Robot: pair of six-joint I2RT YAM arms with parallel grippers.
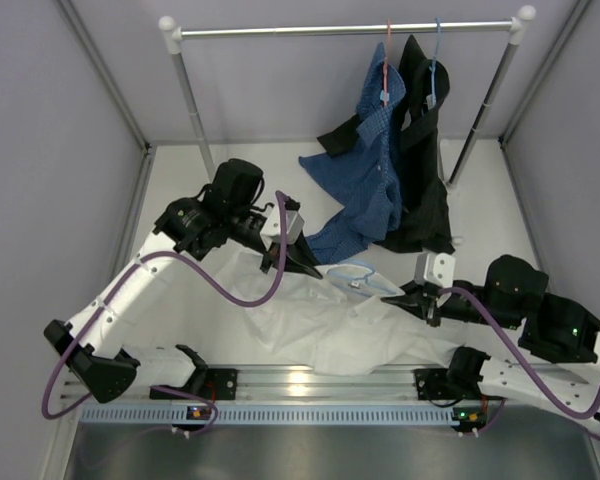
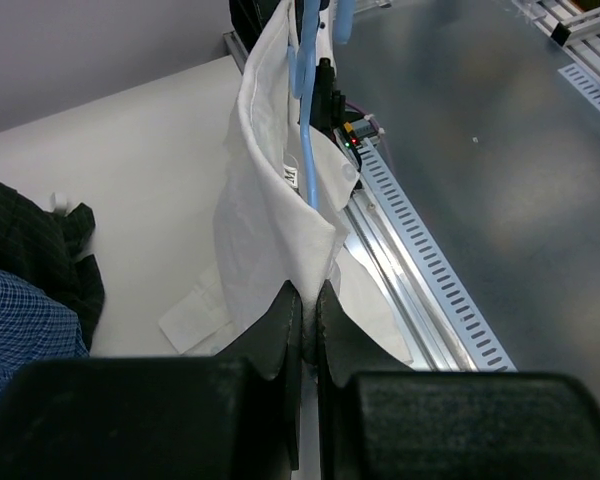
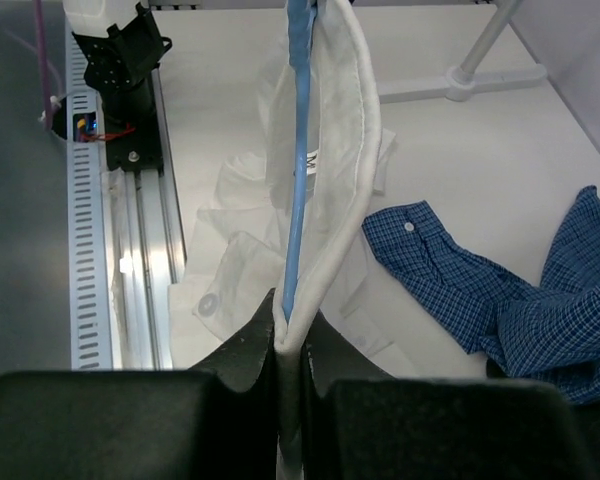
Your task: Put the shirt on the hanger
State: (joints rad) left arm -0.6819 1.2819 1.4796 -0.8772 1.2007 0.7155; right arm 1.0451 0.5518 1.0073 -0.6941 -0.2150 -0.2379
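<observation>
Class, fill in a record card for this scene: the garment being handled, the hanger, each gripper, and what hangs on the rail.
Garment: thin white button-up shirt, spread on the white table, collar held up
Hanger: light-blue wire hanger, within the collar opening
Left gripper: shut on the shirt's cloth
Right gripper: shut on the collar edge, hanger wire running into the pinch
Rail: metal rail carries a blue checked shirt and a black garment, lower ends reaching the table
</observation>
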